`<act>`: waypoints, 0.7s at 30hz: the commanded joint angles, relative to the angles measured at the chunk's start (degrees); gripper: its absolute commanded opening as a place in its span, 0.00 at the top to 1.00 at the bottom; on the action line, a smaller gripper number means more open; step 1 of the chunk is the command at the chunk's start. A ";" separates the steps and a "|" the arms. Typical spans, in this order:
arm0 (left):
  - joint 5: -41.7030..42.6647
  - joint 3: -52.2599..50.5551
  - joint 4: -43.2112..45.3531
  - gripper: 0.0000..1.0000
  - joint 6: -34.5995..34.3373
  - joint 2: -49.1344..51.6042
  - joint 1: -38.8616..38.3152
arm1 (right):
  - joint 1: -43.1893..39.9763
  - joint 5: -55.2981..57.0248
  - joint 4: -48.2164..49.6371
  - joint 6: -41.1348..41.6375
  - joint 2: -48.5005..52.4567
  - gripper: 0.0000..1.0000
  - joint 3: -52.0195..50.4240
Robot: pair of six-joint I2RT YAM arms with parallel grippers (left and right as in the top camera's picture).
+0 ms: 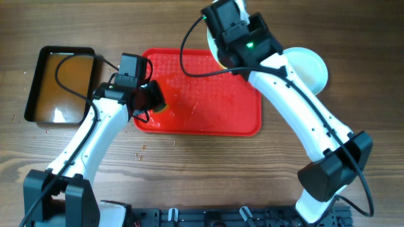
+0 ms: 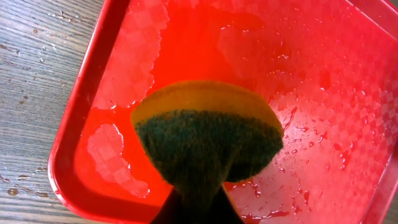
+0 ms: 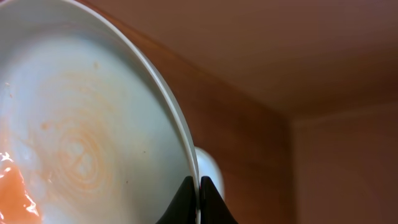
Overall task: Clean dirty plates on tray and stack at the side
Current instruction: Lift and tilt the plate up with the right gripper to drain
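My right gripper (image 1: 222, 55) (image 3: 199, 194) is shut on the rim of a white plate (image 3: 81, 124) and holds it tilted on edge above the far right part of the red tray (image 1: 208, 94). The plate shows a thin orange-brown smear; in the overhead view only its edge (image 1: 212, 43) shows. A clean white plate lies on the table right of the tray; its edge also shows behind the held plate in the right wrist view (image 3: 211, 171). My left gripper (image 1: 150, 101) (image 2: 199, 200) is shut on a yellow and green sponge (image 2: 208, 134) over the wet tray's near left corner (image 2: 93, 186).
A black tray (image 1: 38, 82) of brownish water stands on the wooden table left of the red tray. The red tray's surface is wet with drops and puddles (image 2: 298, 149). Small crumbs (image 1: 142, 148) lie on the table in front of the tray.
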 commanded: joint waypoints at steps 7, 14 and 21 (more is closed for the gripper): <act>1.29 -0.33 0.59 0.95 -0.52 0.39 0.26 | 6.58 15.06 7.58 -20.79 -0.48 0.96 0.72; 1.29 -0.33 0.90 0.95 -0.55 0.39 0.26 | 8.22 17.77 13.31 -26.40 -0.48 0.96 0.72; 1.46 -0.33 2.10 0.96 -0.52 0.39 0.26 | 7.63 9.73 10.47 -15.28 -0.48 0.96 0.70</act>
